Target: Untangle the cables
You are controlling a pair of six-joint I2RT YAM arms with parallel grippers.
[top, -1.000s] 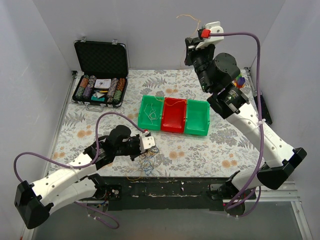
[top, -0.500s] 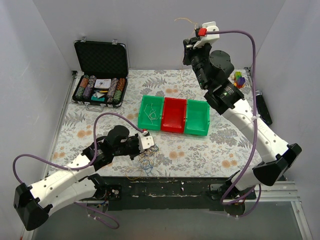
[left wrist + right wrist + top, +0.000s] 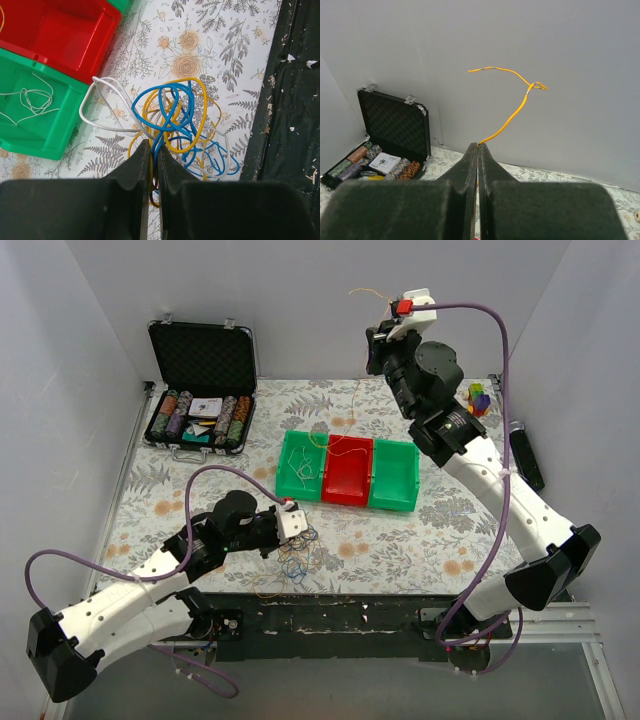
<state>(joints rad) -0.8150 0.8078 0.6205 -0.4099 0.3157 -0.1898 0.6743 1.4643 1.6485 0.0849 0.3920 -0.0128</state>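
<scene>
Cables lie in a loose bunch on floral table, nr its near edge, on the near side of the left green bin. Left gripper sits low at bunch's far side, jaws pinched together on a few strands. Right gripper is up high over far side of table, jaws tight on a yellow wire. One end curls up past the tips, the other hangs down into red bin. Whitish wire lies in left green bin.

Robotics lab booth, white partition walls, floral tabletop, bolted arms
</scene>
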